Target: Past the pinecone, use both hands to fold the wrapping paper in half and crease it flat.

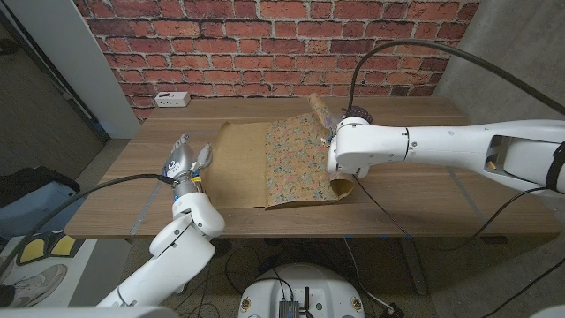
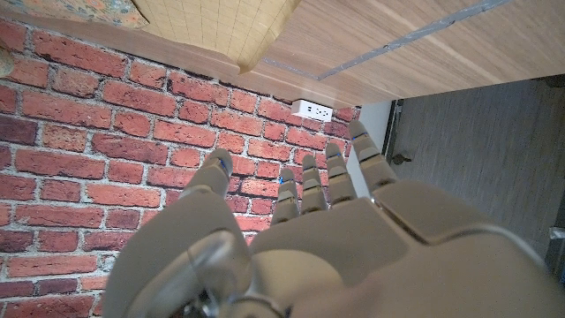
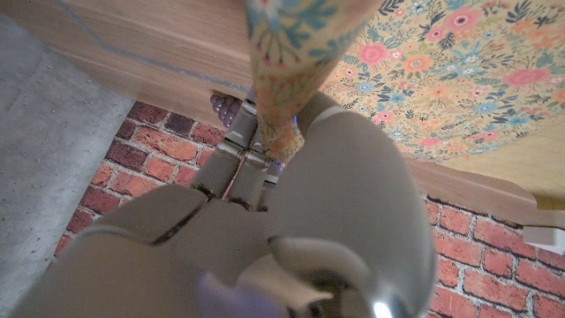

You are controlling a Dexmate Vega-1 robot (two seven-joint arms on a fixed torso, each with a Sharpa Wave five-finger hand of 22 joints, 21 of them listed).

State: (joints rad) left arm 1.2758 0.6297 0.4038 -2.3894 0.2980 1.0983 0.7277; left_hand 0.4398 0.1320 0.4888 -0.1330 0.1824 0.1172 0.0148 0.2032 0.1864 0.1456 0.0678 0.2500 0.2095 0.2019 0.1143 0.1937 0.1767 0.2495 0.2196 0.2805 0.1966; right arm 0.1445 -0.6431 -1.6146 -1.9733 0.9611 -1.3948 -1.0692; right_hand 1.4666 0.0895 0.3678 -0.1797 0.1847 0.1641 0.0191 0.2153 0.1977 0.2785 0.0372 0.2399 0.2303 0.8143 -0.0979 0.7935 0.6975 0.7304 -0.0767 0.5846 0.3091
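Both arms show from my head camera: the wrapping paper (image 1: 282, 163) lies mid-table, its floral side partly turned over the brown, with my right hand (image 1: 340, 172) at its curled right edge. My left hand (image 1: 187, 163) waits beside the paper's left edge. Left wrist view: fingers (image 2: 340, 172) apart, holding nothing. Right wrist view: fingers (image 3: 238, 146) pinch the floral edge (image 3: 282, 53).

The left hand (image 1: 187, 164) points toward the wall with fingers spread and nothing in it, just beside the wrapping paper's (image 1: 287, 163) left edge. The right arm reaches across that paper; the right hand (image 3: 265, 150) pinches its curled edge.
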